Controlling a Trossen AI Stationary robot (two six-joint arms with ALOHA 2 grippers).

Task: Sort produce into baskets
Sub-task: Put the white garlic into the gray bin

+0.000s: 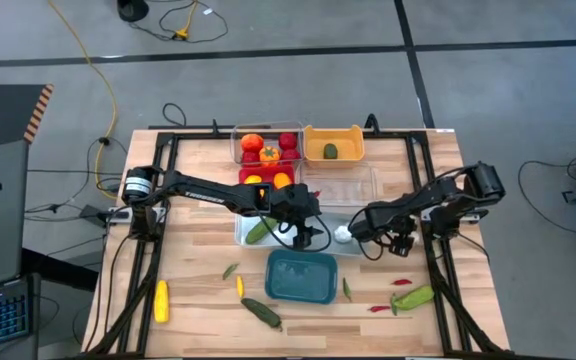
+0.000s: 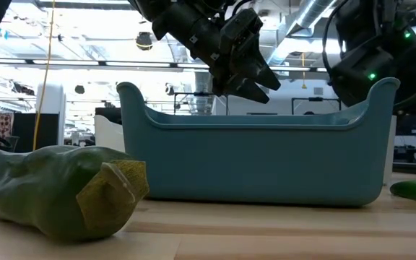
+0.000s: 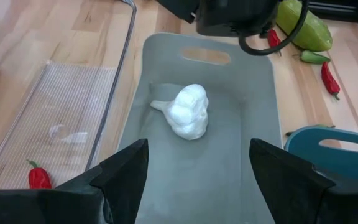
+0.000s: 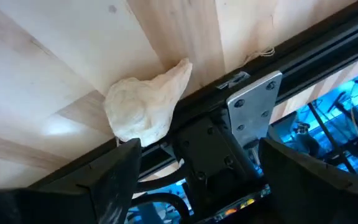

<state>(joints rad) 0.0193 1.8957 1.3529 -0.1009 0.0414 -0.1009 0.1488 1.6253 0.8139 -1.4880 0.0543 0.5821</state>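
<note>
My left gripper [image 1: 308, 222] [image 3: 197, 180] hangs open over the pale grey-blue basket [image 3: 253, 124]. On the basket's floor a white garlic [image 3: 188, 112] [image 1: 342, 234] rests on its side, and a green cucumber [image 1: 258, 230] lies in a separate white basket to the left. My right gripper [image 1: 400, 243] [image 4: 197, 149] is open, low over the table's right side. Before it a second garlic [image 4: 145, 106] lies on the wood against the black frame rail [image 4: 253, 106]. The teal basket [image 1: 301, 275] [image 2: 258, 159] stands nearer the front edge. My right gripper has one fingertip [image 4: 126, 152] right at the lower side of the garlic on the table [image 4: 132, 134]. I cannot tell whether it touches. The garlic lies on the wood, leaning on the frame rail.
Red [image 1: 268, 150], orange [image 1: 333, 145] and clear [image 1: 343, 185] baskets stand at the far side; the clear one holds a red chili [image 3: 39, 177]. Loose on the front half lie a corn [image 1: 160, 300], a cucumber [image 1: 261, 312], a green pepper [image 1: 415, 297] and chilies [image 1: 398, 282].
</note>
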